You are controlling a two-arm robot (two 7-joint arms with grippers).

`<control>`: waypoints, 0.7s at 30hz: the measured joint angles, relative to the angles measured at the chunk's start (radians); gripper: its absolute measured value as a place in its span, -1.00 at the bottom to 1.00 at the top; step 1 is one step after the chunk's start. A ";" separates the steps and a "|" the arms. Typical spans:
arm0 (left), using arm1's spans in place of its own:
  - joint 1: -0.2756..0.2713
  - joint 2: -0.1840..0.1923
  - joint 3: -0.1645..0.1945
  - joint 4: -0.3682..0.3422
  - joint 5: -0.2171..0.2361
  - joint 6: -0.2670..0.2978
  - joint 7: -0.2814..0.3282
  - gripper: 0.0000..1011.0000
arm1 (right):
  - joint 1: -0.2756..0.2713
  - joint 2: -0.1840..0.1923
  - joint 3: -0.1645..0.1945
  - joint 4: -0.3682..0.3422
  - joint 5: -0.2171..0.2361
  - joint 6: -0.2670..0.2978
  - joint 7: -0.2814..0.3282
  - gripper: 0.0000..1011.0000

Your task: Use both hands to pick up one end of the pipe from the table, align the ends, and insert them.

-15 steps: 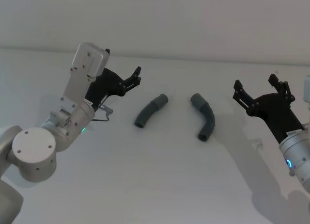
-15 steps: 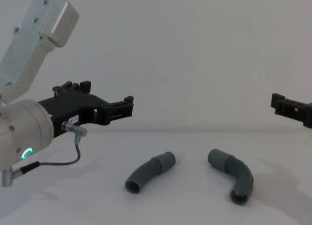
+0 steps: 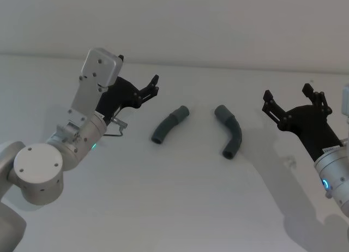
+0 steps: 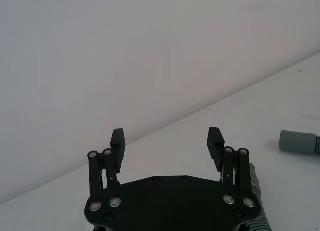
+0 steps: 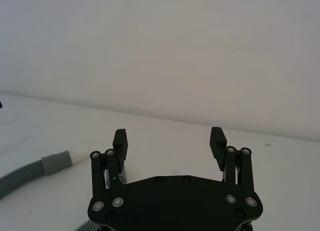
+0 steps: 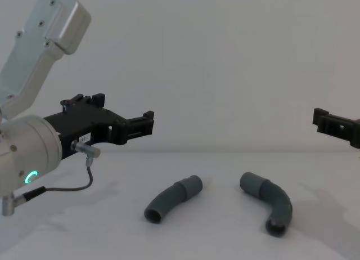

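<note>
Two curved dark-grey pipe pieces lie side by side on the white table [image 3: 180,203]: the left piece [image 3: 169,124] [image 6: 171,199] and the right piece [image 3: 230,130] [image 6: 270,206], their near ends a small gap apart. My left gripper [image 3: 155,86] [image 6: 147,124] hovers open above the table, left of the left piece. My right gripper [image 3: 287,94] [image 6: 325,120] hangs open to the right of the right piece. In the left wrist view the left gripper [image 4: 167,141] is empty, with a grey cuff [image 4: 298,141] beyond it. The right gripper [image 5: 168,140] is also empty, and a ribbed piece with a cuff [image 5: 55,161] lies to one side.
A plain pale wall [image 3: 218,23] rises behind the table's far edge. A thin cable [image 6: 67,187] loops under the left wrist.
</note>
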 joint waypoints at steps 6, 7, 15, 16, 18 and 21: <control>0.000 0.000 0.000 0.000 0.000 0.000 0.000 0.98 | 0.000 0.000 0.000 0.000 0.000 0.000 0.000 0.98; 0.000 0.000 0.000 0.000 0.000 0.000 0.000 0.98 | 0.000 0.000 0.000 0.000 0.000 0.000 0.000 0.98; 0.000 0.000 0.000 0.000 0.000 0.000 0.000 0.98 | 0.000 0.000 0.000 0.000 0.000 0.000 0.000 0.98; 0.000 0.000 0.000 0.000 0.000 0.000 0.000 0.98 | 0.000 0.000 0.000 0.000 0.000 0.000 0.000 0.98; 0.000 0.000 0.000 0.000 0.000 0.000 0.000 0.98 | 0.000 0.000 0.000 0.000 0.000 0.000 0.000 0.98; 0.000 0.000 0.000 0.000 0.000 0.000 0.000 0.98 | 0.000 0.000 0.000 0.000 0.000 0.000 0.000 0.98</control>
